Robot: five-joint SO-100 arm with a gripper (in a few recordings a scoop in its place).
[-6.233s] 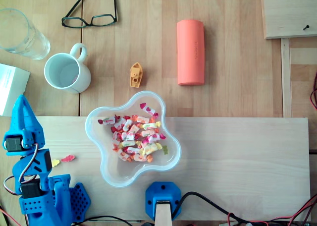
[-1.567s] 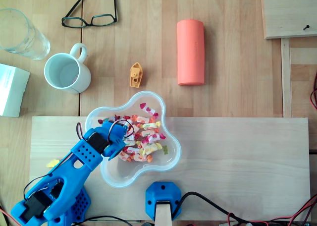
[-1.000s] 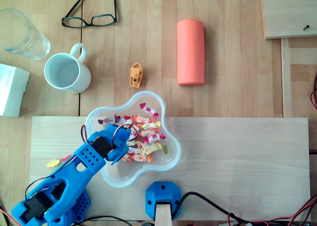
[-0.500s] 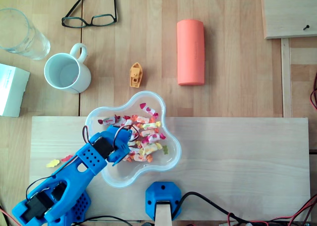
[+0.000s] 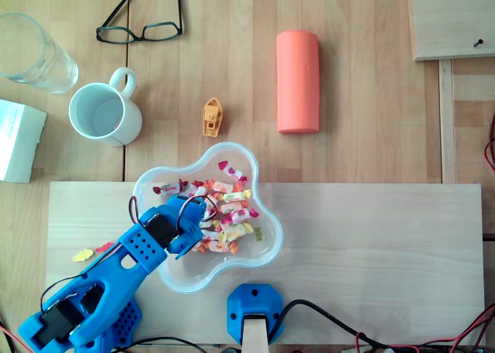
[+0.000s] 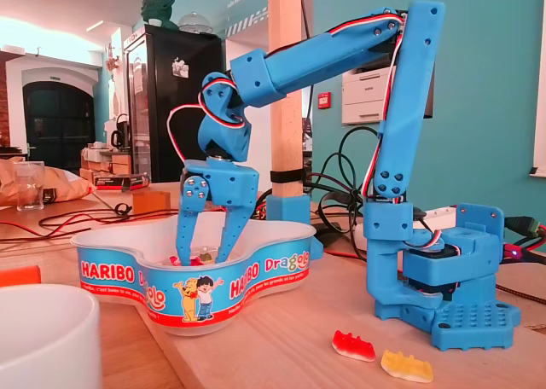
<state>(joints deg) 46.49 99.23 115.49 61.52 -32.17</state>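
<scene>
Overhead and fixed views, with the bowl as reference. The wooden bench (image 5: 363,74) carries a pale board (image 5: 371,245), and on it sits the wavy-rimmed plastic bowl (image 5: 267,248), probably placed there to lie within my reach. My end effector (image 6: 203,254) points straight down inside the bowl, toward its left side in the overhead view. Its fingers are apart, straddling the heap of wrapped sweets (image 5: 228,210), and as far as I can judge nothing is pinched. Beyond the bowl, on the bare bench, lie an orange cylindrical case (image 5: 298,82), a white mug (image 5: 104,114), a drinking glass (image 5: 31,53) and spectacles (image 5: 143,24). A small orange toy boat (image 5: 212,118) lies just past the bowl's far rim. Two loose gummies (image 6: 354,345) rest on the board outside the bowl, beside my base.
</scene>
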